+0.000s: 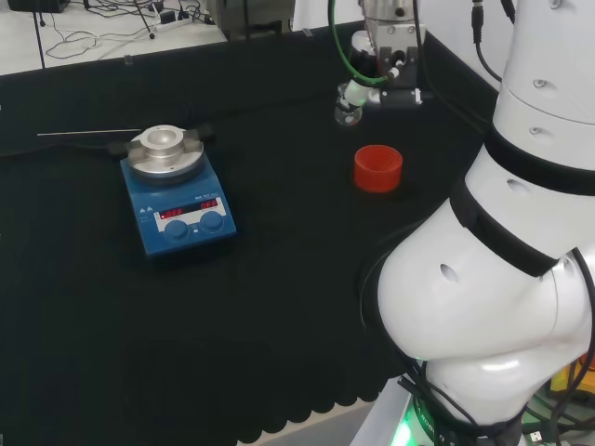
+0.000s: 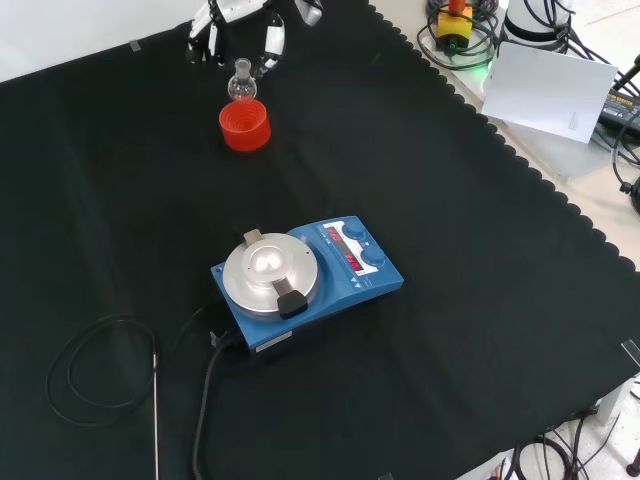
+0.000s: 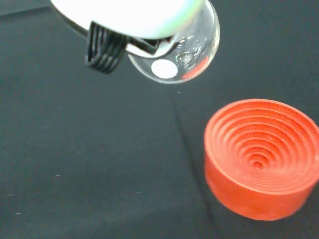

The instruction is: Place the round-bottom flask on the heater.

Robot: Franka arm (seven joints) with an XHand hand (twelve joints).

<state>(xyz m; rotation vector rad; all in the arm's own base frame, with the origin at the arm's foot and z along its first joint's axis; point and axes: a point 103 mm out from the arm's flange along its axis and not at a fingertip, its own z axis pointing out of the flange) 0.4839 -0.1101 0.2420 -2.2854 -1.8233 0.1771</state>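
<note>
The tabletop [image 2: 450,330] is covered with black cloth, and the white arm [image 1: 502,279] stands large at the 3 o'clock side of the head view. The blue heater [image 2: 305,278] lies near the middle of the front view, with a round silver plate [image 2: 270,272] on its top and two blue knobs at its 3 o'clock side; in the head view it is at about 9 o'clock from the centre. A black cable [image 2: 100,370] makes a loop on the cloth at the 8 o'clock side of the heater in the front view, and a thin metal rod [image 2: 156,420] lies beside this loop. The red ribbed stand [image 2: 245,127] sits on the cloth at 12 o'clock from the heater in the front view, well apart from it, and nothing rests in it. The hand [image 2: 228,22] is at the top edge of the front view, and its fingers [image 3: 102,47] are curled around the neck of the round-bottom flask [image 2: 241,87]. The flask is held in the air, upright, just above the stand and not touching it; in the wrist view its clear round belly hangs near the stand, a little to one side of the ribbed hollow. In the head view the flask is at 11 o'clock from the stand.
</note>
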